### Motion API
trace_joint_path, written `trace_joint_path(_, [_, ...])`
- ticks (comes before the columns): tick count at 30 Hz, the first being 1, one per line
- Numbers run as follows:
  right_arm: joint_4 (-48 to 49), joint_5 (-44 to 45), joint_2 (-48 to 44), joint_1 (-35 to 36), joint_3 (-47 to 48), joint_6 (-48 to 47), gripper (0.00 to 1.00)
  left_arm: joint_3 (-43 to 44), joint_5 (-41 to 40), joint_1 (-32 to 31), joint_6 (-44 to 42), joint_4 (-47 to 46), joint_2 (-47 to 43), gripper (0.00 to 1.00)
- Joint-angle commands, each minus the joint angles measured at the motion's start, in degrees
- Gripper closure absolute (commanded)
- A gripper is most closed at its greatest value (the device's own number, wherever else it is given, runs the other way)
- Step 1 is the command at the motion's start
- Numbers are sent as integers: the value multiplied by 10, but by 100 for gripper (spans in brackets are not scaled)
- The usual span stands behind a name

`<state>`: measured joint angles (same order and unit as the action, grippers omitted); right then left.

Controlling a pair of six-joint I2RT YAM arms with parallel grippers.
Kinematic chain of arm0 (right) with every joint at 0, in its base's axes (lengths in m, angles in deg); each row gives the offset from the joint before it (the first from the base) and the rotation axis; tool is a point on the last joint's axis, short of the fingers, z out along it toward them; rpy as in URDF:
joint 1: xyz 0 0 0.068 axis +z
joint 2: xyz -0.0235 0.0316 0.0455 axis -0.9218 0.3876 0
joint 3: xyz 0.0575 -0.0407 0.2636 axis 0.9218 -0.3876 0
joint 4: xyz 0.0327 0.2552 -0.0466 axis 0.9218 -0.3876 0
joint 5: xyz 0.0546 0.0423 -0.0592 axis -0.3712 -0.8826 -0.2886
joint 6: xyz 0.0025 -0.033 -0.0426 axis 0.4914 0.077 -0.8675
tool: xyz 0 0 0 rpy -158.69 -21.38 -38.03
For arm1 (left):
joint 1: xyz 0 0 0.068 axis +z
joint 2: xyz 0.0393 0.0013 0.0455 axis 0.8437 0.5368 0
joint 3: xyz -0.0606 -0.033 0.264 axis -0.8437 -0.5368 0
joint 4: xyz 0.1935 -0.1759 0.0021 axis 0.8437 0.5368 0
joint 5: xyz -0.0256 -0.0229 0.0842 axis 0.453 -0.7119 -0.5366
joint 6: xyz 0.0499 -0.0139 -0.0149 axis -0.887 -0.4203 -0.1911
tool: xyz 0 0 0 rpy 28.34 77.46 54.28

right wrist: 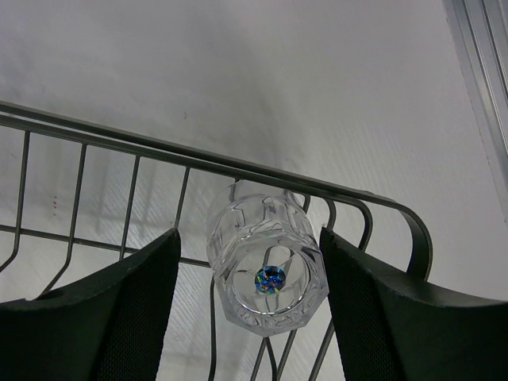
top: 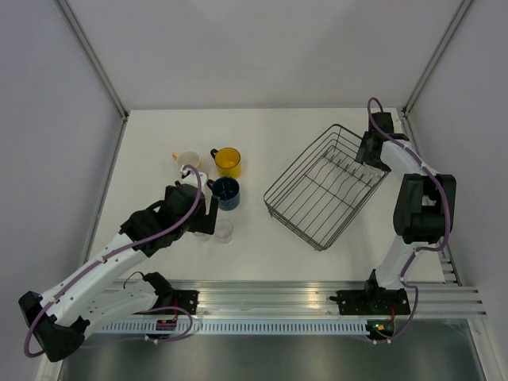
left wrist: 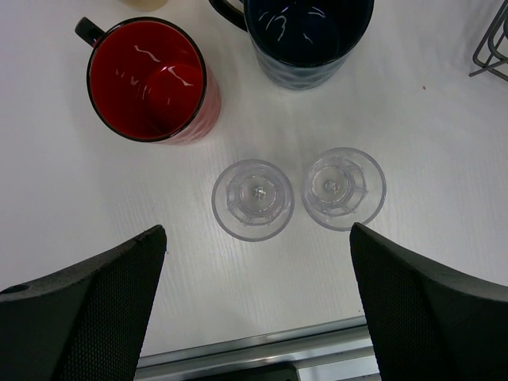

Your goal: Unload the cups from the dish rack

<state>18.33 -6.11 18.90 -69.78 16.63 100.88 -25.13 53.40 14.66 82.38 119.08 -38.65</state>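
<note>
In the right wrist view a clear glass tumbler [right wrist: 267, 274] lies tilted against the rim wire of the dish rack [right wrist: 119, 140]. My right gripper [right wrist: 250, 238] straddles it, open, with a narrow gap on the left and almost none on the right. From above, this gripper [top: 367, 151] is at the far right corner of the rack [top: 325, 186]. My left gripper [left wrist: 258, 246] hangs wide open just nearer than two clear tumblers [left wrist: 253, 198] [left wrist: 344, 188] standing on the table. Beyond them stand the red mug [left wrist: 151, 79] and the dark blue mug [left wrist: 308, 32].
A pale yellow mug [top: 188, 159] and a bright yellow mug [top: 228, 162] stand behind the blue one [top: 225, 192]. The left arm hides the red mug from above. A metal rail [top: 302, 298] runs along the table's near edge. Walls close in the left, back and right.
</note>
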Motion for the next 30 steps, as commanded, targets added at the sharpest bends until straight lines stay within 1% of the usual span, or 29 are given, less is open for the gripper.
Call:
trace_joint_path(1, [-2,-7,-20,0,-12,3,27,-3,7,-3,-21,-22,-1,0])
trace_joint_path(2, [-2,-12,-22,0,-14,4,32,-3,7,-3,-21,-22,-2,0])
trace_joint_path(4, [-2,-16,-24,1,-16,5,35,-4,9,-3,-22,-23,-2,0])
trace_joint_path(5, [0,-16,-27,1,-17,6,39,-4,9,-3,-21,-23,-1,0])
trace_joint_path(7, [-1,-15,-31,2,-19,6,41,-4,9,-3,-22,-23,-1,0])
trace_joint_path(8, [0,-17,-36,3,-20,6,48,-4,9,-3,-22,-23,-1,0])
trace_joint_path(10, [2,-16,-43,7,-23,6,54,-4,9,-3,-22,-23,-1,0])
trace_joint_path(11, [3,-20,-48,8,-23,6,61,-4,9,-3,-22,-24,-1,0])
trace_joint_path(12, [3,-19,-51,11,-24,7,63,-4,9,-3,-22,-24,-1,0])
trace_joint_path(13, [5,-20,-54,13,-24,8,67,-4,9,-3,-22,-24,-1,1])
trace_joint_path(14, [6,-19,-60,14,-24,10,74,-4,9,-3,-22,-24,-1,0])
trace_joint_path(15, [7,-20,-62,15,-24,11,75,-5,10,-3,-22,-24,-1,0])
trace_joint_path(16, [6,-19,-65,15,-24,11,81,-5,10,-3,-22,-24,-1,0])
trace_joint_path(17, [6,-20,-72,16,-24,13,84,-4,10,-3,-22,-24,-2,0])
trace_joint_path(23, [2,-31,-123,23,-16,18,87,-3,10,-3,-18,-25,-14,0])
trace_joint_path(25, [3,-46,-151,45,-17,21,88,-3,11,-3,-16,-28,-21,0])
trace_joint_path(26, [9,-55,-163,55,-20,21,92,-3,13,-3,-15,-31,-29,0])
trace_joint_path(28, [20,-72,-201,68,-26,17,94,-2,21,-3,-16,-38,-39,0])
trace_joint_path(30, [39,-77,-228,103,-39,14,94,-3,35,-2,-19,-49,-61,0])
